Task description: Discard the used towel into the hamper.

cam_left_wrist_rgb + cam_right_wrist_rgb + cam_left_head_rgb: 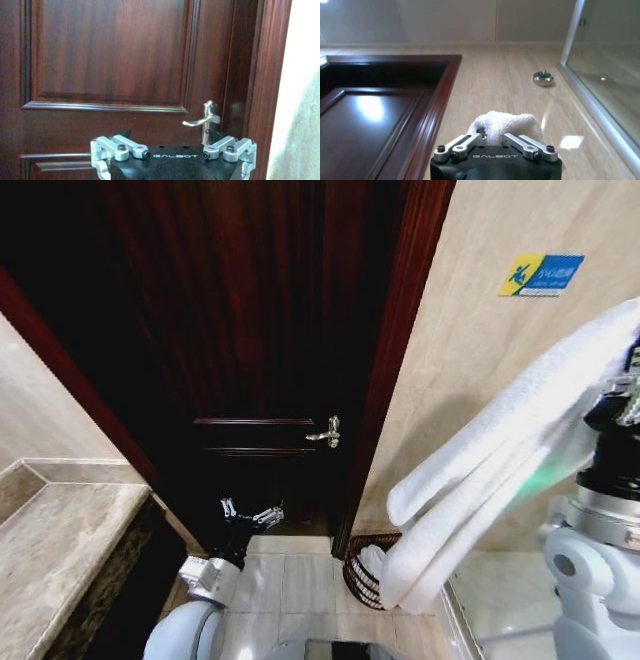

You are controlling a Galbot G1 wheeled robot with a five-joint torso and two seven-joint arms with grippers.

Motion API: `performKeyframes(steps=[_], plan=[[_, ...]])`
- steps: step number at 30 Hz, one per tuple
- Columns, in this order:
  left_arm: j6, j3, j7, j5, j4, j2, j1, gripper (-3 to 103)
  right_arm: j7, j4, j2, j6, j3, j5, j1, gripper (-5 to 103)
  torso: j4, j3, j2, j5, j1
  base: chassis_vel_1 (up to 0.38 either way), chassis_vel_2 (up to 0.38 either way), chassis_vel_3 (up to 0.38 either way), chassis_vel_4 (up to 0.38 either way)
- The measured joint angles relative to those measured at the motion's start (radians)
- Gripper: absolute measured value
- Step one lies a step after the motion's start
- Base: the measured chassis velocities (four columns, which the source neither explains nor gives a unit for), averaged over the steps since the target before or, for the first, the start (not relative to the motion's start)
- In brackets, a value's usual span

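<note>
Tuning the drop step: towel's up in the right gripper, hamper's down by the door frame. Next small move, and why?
Probably lower the right gripper toward the hamper before releasing. It is shut on the towel, held high, and the towel's hanging end just reaches the hamper's rim beside the door. Releasing from that height could let it spill onto the floor. The left gripper idles low, open.

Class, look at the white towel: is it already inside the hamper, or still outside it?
Mostly outside. The right gripper holds the towel up high; its lower end hangs down at the hamper rim. Whether the tip is inside, cannot tell.
</note>
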Motion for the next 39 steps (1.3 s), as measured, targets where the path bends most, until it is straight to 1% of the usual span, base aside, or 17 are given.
performKeyframes(steps=[9,20,28,35,39], plan=[[0.000,0.000,0.000,0.000,0.000,0.000,0.000,100,0.001,-0.007,-0.003,0.007,0.001,-0.001,0.002,5,0.0002,0.000,0.000,-0.0002,0.001,-0.098,0.102,0.112,-0.100],[0.000,0.000,0.000,0.000,0.000,0.000,0.000,100,-0.005,-0.008,0.007,0.020,-0.001,-0.002,-0.007,5,-0.0001,0.000,0.000,-0.0002,-0.001,-0.004,0.005,0.003,-0.005],[0.000,0.000,0.000,0.000,0.000,0.000,0.000,100,-0.025,-0.080,0.023,0.055,-0.018,-0.027,-0.016,5,0.0000,0.000,0.000,-0.0001,0.000,0.000,0.000,0.000,0.000],[0.000,0.000,0.000,0.000,0.000,0.000,0.000,100,-0.042,-0.175,0.033,0.101,-0.043,-0.063,-0.012,5,0.0000,0.000,0.000,-0.0002,0.000,0.000,0.000,0.000,0.000],[0.000,0.000,0.000,0.000,0.000,0.000,0.000,100,-0.050,-0.194,0.039,0.112,-0.046,-0.068,-0.014,5,0.0000,0.000,0.000,-0.0001,0.000,0.000,0.000,0.000,0.000]])
